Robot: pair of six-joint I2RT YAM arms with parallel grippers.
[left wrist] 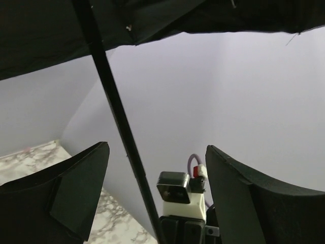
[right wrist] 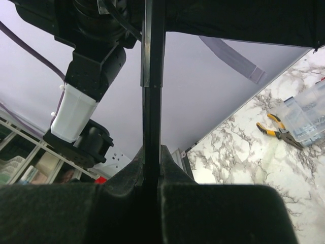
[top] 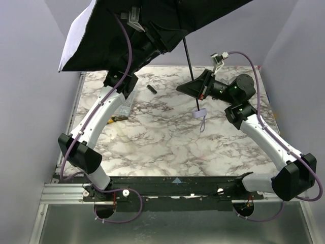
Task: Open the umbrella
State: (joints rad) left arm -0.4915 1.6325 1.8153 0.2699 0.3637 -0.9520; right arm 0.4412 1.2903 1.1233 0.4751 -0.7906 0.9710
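Observation:
The umbrella (top: pixel 91 35) is spread open over the far side of the table, black lining facing down and pale outer fabric at its left edge. Its thin black shaft (top: pixel 188 61) runs down to the small pale handle (top: pixel 199 113) with its loop strap. My right gripper (top: pixel 187 87) is shut on the shaft just above the handle; in the right wrist view its jaws (right wrist: pixel 152 157) clamp the shaft (right wrist: pixel 152 76). My left gripper (top: pixel 170 43) is raised under the canopy. In the left wrist view it (left wrist: pixel 157 152) is open, and the shaft (left wrist: pixel 122 132) passes between its fingers untouched.
A small black stick (top: pixel 151 89), yellow-handled pliers (top: pixel 119 118) and a clear plastic box (top: pixel 127 104) lie at the table's far left. The pliers (right wrist: pixel 278 132) and box (right wrist: pixel 304 117) also show in the right wrist view. The lavender walls stand close around the table.

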